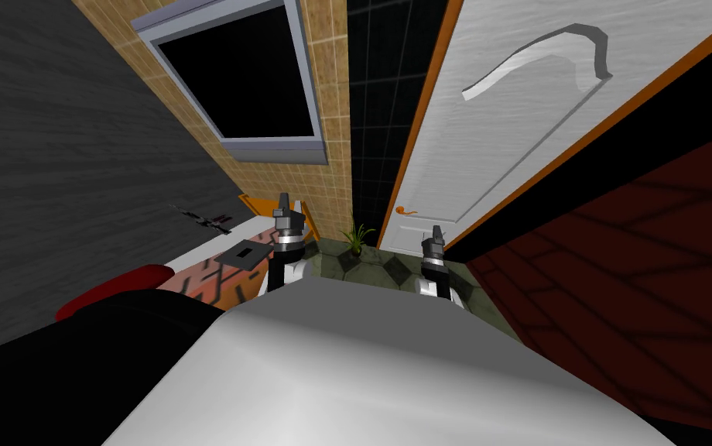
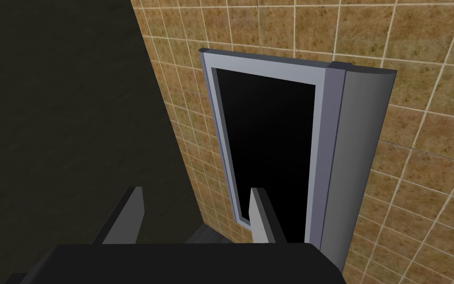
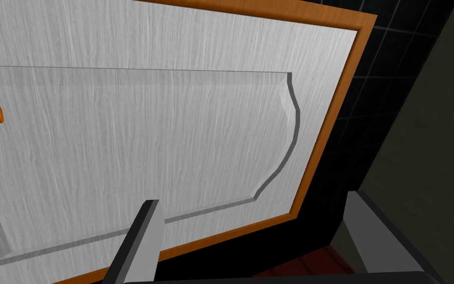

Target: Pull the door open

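I see a white, finely grained door [image 1: 501, 132] with orange edging and an orange handle [image 1: 405, 210], a tan tiled wall [image 1: 333, 62] with pale grout lines, a blue-grey window frame [image 1: 273, 149] around black, and a dark red brick-patterned wall [image 1: 641, 310].

Door [image 1: 501, 116] ahead-right, handle [image 1: 402, 210] on it by the edge nearest plant [image 1: 357, 236]. Plant on floor just left of door, btwn the 2 grippers. Left gripper [image 1: 283, 200] below window [image 1: 231, 70], which sits on wall ahead-left. Right gripper [image 1: 436, 231] in front of door, right of handle.
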You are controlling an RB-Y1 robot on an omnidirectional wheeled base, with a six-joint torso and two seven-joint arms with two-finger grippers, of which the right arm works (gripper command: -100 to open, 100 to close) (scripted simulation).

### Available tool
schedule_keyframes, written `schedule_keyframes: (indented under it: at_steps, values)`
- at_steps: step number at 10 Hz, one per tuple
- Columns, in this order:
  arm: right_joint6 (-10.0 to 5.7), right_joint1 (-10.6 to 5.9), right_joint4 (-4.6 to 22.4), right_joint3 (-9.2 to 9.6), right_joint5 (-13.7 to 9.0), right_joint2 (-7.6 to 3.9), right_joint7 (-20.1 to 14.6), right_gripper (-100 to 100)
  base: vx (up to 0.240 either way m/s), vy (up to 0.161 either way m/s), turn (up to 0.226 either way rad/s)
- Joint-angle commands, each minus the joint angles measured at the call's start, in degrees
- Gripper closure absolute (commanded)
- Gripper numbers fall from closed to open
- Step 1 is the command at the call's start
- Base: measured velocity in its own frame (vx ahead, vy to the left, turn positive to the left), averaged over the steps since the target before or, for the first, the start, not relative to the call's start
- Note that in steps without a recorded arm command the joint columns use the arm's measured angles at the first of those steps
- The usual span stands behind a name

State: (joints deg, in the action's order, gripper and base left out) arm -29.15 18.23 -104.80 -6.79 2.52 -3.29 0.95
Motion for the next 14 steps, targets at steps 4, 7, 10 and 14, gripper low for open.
schedule_keyframes:
  at_steps: [4, 7, 10, 14]
  values:
    - [-0.55, -2.81, 6.9, -1.40, -0.8, -0.77, 0.2, -100, 0.063, -0.038, 0.075]
    - [-0.68, -3.68, 9.7, -1.82, -1.0, -0.97, 0.3, -100, 0.054, -0.038, 0.045]
    - [-0.95, -5.42, 14.0, -2.65, -1.5, -1.36, 0.4, -100, 0.059, -0.038, 0.070]
    - [-1.35, -8.02, 20.0, -3.90, -2.1, -1.87, 0.5, -100, 0.052, -0.031, 0.067]
